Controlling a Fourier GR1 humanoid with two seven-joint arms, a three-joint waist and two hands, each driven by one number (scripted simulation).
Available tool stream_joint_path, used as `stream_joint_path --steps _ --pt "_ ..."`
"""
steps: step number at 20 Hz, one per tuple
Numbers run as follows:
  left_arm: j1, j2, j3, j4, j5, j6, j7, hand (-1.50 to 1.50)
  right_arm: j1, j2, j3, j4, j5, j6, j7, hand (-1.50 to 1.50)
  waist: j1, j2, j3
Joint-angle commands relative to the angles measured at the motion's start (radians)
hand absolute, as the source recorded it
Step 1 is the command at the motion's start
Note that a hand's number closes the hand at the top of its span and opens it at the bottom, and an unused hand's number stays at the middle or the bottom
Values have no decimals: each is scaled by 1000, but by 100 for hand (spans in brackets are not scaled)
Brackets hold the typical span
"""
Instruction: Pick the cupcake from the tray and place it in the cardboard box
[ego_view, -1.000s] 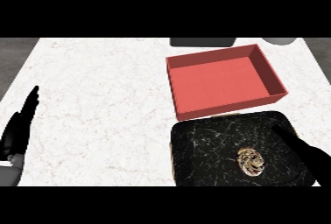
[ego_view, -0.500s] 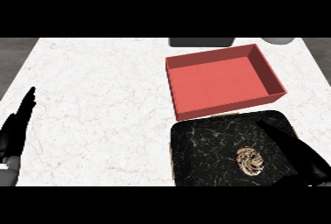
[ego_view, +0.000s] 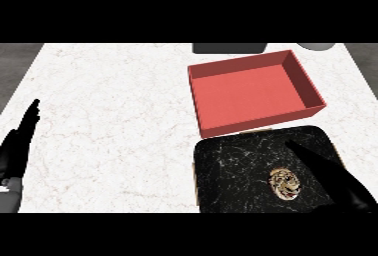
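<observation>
Cupcake (ego_view: 285, 183): small, oval from above, tan and cream top marked with dark swirled lines; upright on the tray (ego_view: 236, 175), in the tray's lower right part. Tray: black, marbled with thin pale veins, rounded corners, lying on the bench (ego_view: 111, 100), a white stone-patterned top. Right hand (ego_view: 325, 167): black, fingers straight and released, holding nothing; it reaches over the tray from the lower right, fingertips pointing up and to the left. The cupcake lies just to the left of this hand and a little below its fingertips, near but apart from it. Cardboard box (ego_view: 255, 97): red, open-topped, square, with low walls; it stands beyond the hand's fingertips, its near wall just beside the tray's far edge. Left hand (ego_view: 21, 145): black, fingers straight and up, resting at the bench's left edge, well apart from the tray and cupcake.
</observation>
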Motion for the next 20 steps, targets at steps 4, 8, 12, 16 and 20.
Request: stream_joint_path --steps 4,8,12,16,20 --pt "39 18 65 -33 -2 -62 -3 0 30 52 15 -108 35 27 2 -150 2 -1 0" --pt "19 -60 49 -2 -71 -20 -30 0 -41 99 8 -95 38 115 91 -150 2 0 0" --pt "-26 -66 50 -8 -102 -14 21 0 -10 102 27 -68 103 120 128 -150 0 0 0" --pt "-13 -45 100 -7 -66 -71 4 0 -28 157 72 13 165 103 153 -150 2 0 0" --pt "-42 -48 117 52 -89 -95 -33 0 -122 216 30 119 185 55 139 150 2 1 0"
